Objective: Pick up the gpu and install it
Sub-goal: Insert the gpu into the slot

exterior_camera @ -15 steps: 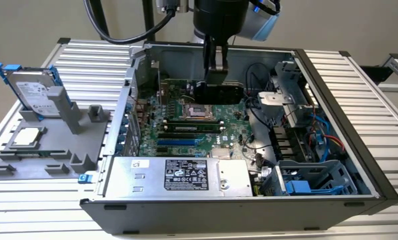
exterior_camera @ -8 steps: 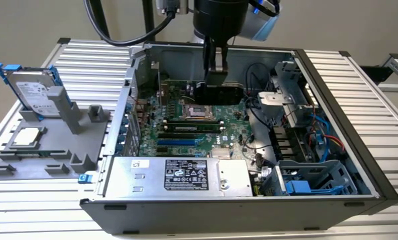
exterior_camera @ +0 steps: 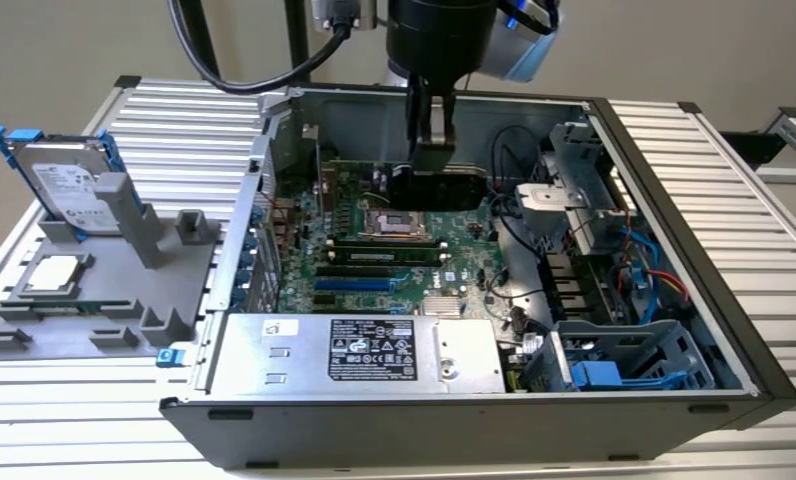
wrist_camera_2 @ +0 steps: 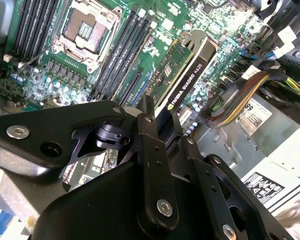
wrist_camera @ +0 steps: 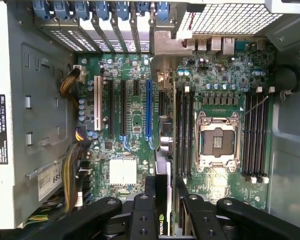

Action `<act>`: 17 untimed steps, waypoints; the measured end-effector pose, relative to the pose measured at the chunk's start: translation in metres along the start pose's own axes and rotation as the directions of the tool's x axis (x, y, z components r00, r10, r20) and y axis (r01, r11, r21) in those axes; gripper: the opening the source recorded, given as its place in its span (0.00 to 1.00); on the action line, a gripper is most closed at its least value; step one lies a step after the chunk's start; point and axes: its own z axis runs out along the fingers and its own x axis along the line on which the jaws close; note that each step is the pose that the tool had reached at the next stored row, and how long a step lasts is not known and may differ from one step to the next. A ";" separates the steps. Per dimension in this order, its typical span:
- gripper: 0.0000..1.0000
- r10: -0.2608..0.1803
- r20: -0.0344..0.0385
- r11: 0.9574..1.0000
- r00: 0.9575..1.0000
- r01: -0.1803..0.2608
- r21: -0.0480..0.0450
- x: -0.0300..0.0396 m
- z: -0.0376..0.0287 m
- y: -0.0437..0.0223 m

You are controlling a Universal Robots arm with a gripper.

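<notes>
Gripper [exterior_camera: 432, 165] is clamped on the gpu [exterior_camera: 441, 190], a thin card with a black cooler shroud on one face and green circuit board on the other. Black fingers pinch it across its thickness.

Exterior view: arm comes straight down into the open grey metal tower case [exterior_camera: 438, 425], which lies on its side on a slatted aluminium table [exterior_camera: 718, 160]. The gpu hangs on edge over the far part of the green motherboard [exterior_camera: 305, 285], just beyond the square silver CPU socket [exterior_camera: 395, 222]. It looks clear of the board, not seated in any slot.

First wrist view: card [wrist_camera: 160, 220] is seen edge-on between the finger links [wrist_camera: 163, 187]. It runs parallel to the long blue expansion slot [wrist_camera: 148, 110] and sits between that slot and the black memory slots [wrist_camera: 182, 135] next to the socket [wrist_camera: 217, 142]. Can't tell its height above the board from here.

Second wrist view: shroud and board edge [wrist_camera_2: 186, 70] stick out past the fingers [wrist_camera_2: 160, 117], over the motherboard. A bundle of multicoloured cables [wrist_camera_2: 235, 102] lies off to one side of it.

Silver power supply box [exterior_camera: 371, 350] fills the near end of the case. On the exterior view's left, outside the case, a grey moulded fixture tray [exterior_camera: 131, 300] holds a silver hard drive in a blue-tabbed caddy [exterior_camera: 71, 185], standing upright, and a flat silver square chip [exterior_camera: 54, 272].
</notes>
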 end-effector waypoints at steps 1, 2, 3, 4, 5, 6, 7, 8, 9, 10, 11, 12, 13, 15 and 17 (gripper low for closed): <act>0.00 0.000 0.000 1.000 1.000 0.000 0.000 0.0000 0.0005 0.0000; 0.00 0.000 0.000 1.000 1.000 0.000 0.000 0.0001 0.0010 0.0000; 0.00 0.000 0.000 1.000 1.000 0.000 0.000 0.0001 0.0015 0.0000; 0.00 0.000 0.000 1.000 1.000 0.000 0.000 0.0001 0.0021 0.0000; 0.00 0.000 0.000 1.000 1.000 0.000 0.000 0.0001 0.0026 0.0000; 0.00 0.000 0.000 1.000 1.000 0.000 0.000 0.0001 0.0032 0.0001; 0.00 0.000 0.000 1.000 1.000 0.000 0.000 0.0001 0.0037 0.0001; 0.00 0.000 0.000 1.000 1.000 0.000 0.000 0.0001 0.0042 0.0001; 0.00 0.000 0.000 1.000 1.000 0.000 0.000 0.0001 0.0048 0.0001; 0.00 0.000 0.000 1.000 1.000 0.000 0.000 0.0001 0.0053 0.0001; 0.00 0.000 0.000 1.000 1.000 0.000 0.000 0.0001 0.0057 0.0001; 0.00 0.000 0.000 1.000 1.000 0.000 0.000 0.0001 0.0061 0.0001; 0.00 0.000 0.000 1.000 1.000 0.000 0.000 0.0001 0.0066 0.0001; 0.00 0.000 0.000 1.000 1.000 0.000 0.000 0.0001 0.0075 0.0001; 0.00 0.000 0.000 1.000 1.000 0.000 0.000 0.0001 0.0082 0.0002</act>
